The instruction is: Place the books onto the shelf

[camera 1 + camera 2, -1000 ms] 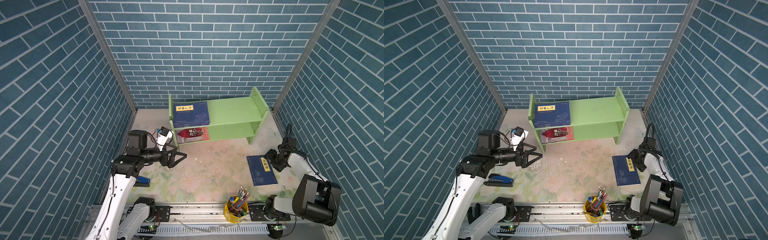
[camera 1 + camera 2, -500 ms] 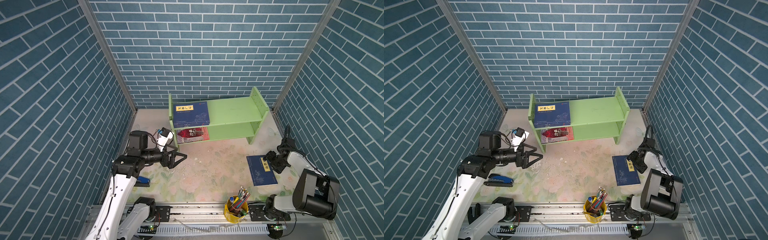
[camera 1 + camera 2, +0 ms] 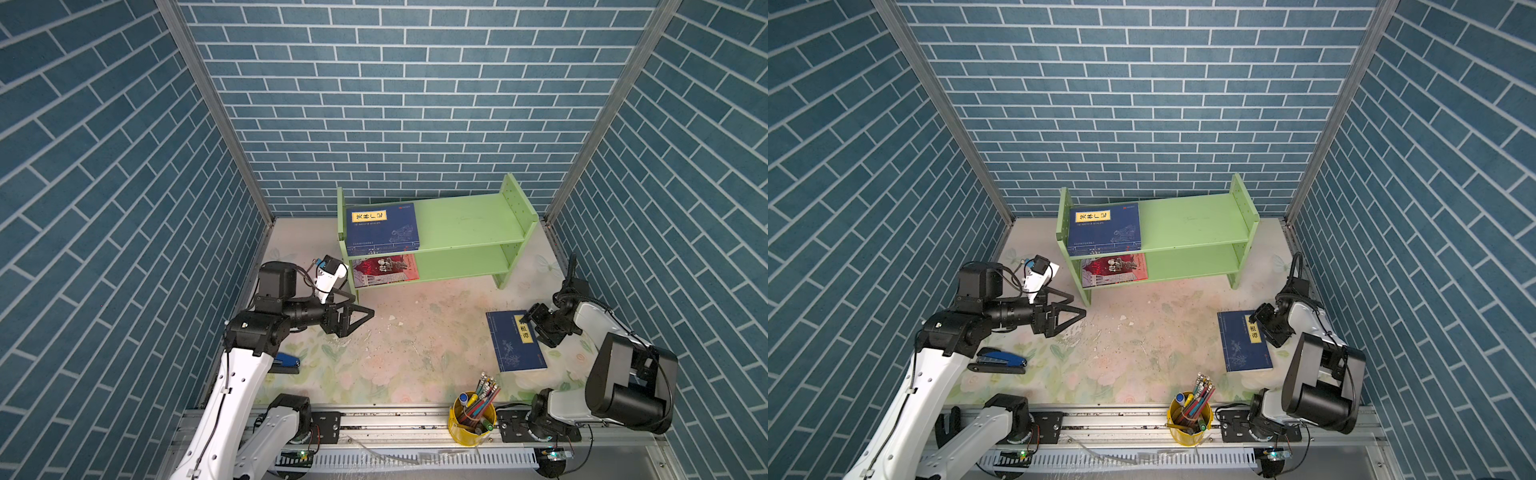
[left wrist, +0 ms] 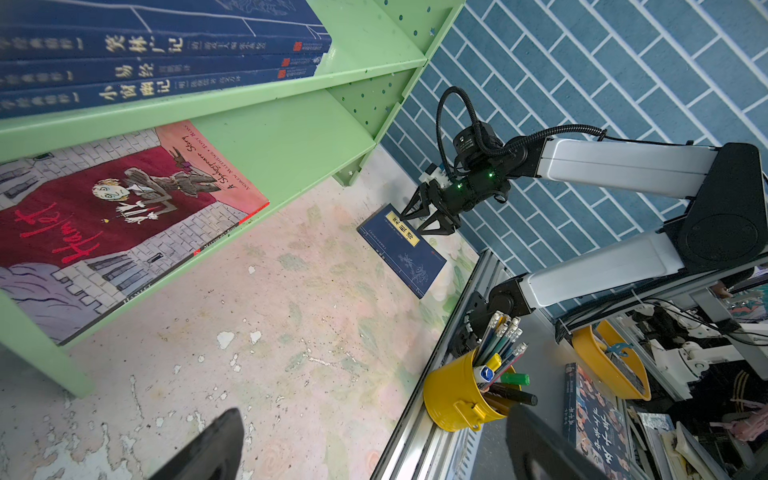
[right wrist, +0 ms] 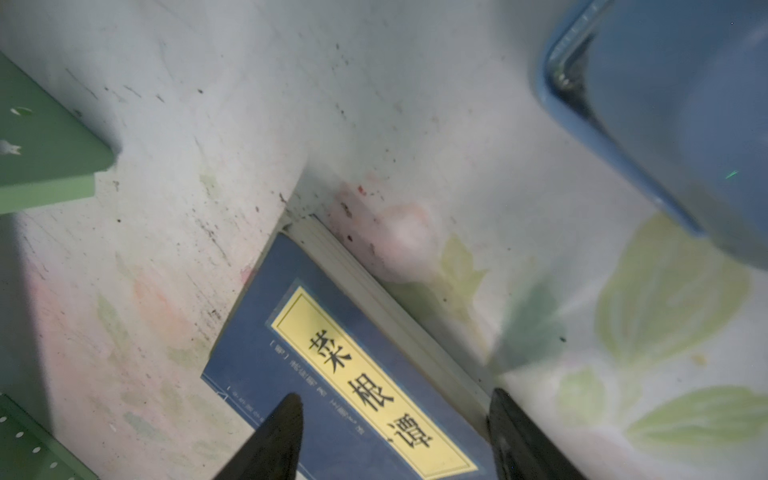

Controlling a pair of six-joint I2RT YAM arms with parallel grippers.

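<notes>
The light-green shelf point(image 3: 457, 226) point(image 3: 1187, 224) stands at the back. Three stacked navy books point(image 3: 382, 228) point(image 4: 145, 66) lie on its top tier. A red-and-grey book point(image 3: 386, 270) point(image 4: 104, 216) lies on the lower tier. One more navy book point(image 3: 513, 347) point(image 3: 1241, 345) point(image 5: 332, 365) lies flat on the table at the right. My right gripper point(image 3: 536, 328) point(image 5: 395, 397) is low over its yellow label, open. One finger is above the cover, the other beside the page edge. My left gripper point(image 3: 361, 309) point(image 4: 374, 415) hovers open and empty by the shelf's left leg.
A blue stapler point(image 3: 286, 361) point(image 3: 998, 359) lies on the table under my left arm. A yellow cup of pens point(image 3: 471, 415) point(image 4: 457, 395) stands at the front edge near the rail. Brick-patterned walls close in on both sides and behind the shelf.
My right gripper has moved left and down onto the edge of the table book, and its jaws have narrowed a little. The left arm has barely moved.
</notes>
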